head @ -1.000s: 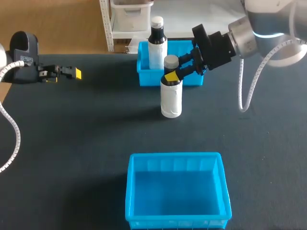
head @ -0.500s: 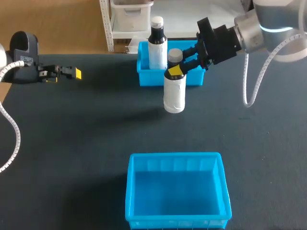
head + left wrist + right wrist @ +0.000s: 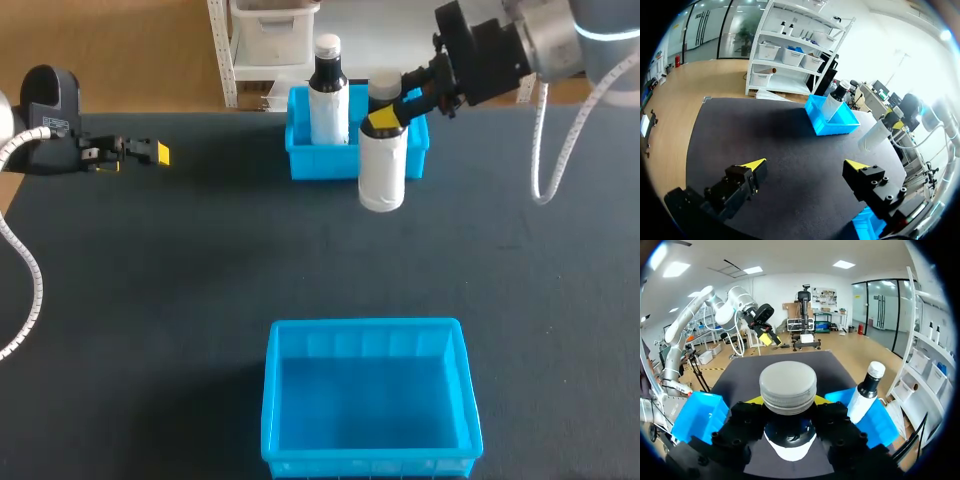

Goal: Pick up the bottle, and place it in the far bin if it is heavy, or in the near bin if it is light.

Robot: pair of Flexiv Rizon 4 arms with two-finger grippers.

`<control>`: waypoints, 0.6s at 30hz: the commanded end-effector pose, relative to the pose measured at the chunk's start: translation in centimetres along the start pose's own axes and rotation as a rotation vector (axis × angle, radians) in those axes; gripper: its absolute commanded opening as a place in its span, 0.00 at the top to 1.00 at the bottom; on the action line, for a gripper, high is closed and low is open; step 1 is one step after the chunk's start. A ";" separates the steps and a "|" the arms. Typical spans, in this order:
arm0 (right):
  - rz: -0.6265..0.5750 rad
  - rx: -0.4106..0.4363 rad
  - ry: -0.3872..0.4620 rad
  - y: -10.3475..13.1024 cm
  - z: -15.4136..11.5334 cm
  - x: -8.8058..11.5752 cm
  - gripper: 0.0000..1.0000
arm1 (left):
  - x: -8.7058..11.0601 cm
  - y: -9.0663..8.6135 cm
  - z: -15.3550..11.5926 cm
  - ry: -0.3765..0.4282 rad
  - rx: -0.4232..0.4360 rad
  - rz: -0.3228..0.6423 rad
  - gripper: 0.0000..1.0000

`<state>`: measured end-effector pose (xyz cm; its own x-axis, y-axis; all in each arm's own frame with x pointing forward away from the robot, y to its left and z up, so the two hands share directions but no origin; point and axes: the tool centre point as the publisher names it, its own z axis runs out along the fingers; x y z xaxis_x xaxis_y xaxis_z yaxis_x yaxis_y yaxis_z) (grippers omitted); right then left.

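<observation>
We've got a matt black tabletop point(image 3: 150, 300) here, glossy blue plastic on the lower-centre bin point(image 3: 360, 327) and the upper-centre bin point(image 3: 320, 165), and a smooth white plastic bottle point(image 3: 382, 175) with a ribbed grey cap point(image 3: 788, 387).

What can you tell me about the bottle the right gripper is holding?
The bottle is white and plastic-looking, with a dark neck and a closed grey ribbed screw cap. It hangs upright, seemingly clear of the table, by the front wall of the far bin. The right gripper is shut on its neck below the cap; nothing else touches it.
</observation>
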<state>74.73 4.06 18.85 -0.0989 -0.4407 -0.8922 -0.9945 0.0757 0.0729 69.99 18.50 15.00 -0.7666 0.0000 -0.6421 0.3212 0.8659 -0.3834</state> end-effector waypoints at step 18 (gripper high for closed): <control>0.011 0.111 0.040 -2.2 -9.6 -0.6 1.00 | 0.0 0.0 0.0 0.000 0.000 0.000 0.00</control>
<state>76.81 -3.40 22.63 -0.1098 -0.4717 -0.8749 -0.9837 0.1776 0.0277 69.99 18.50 15.00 -0.7666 0.0000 -0.6421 0.3212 0.8659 -0.3834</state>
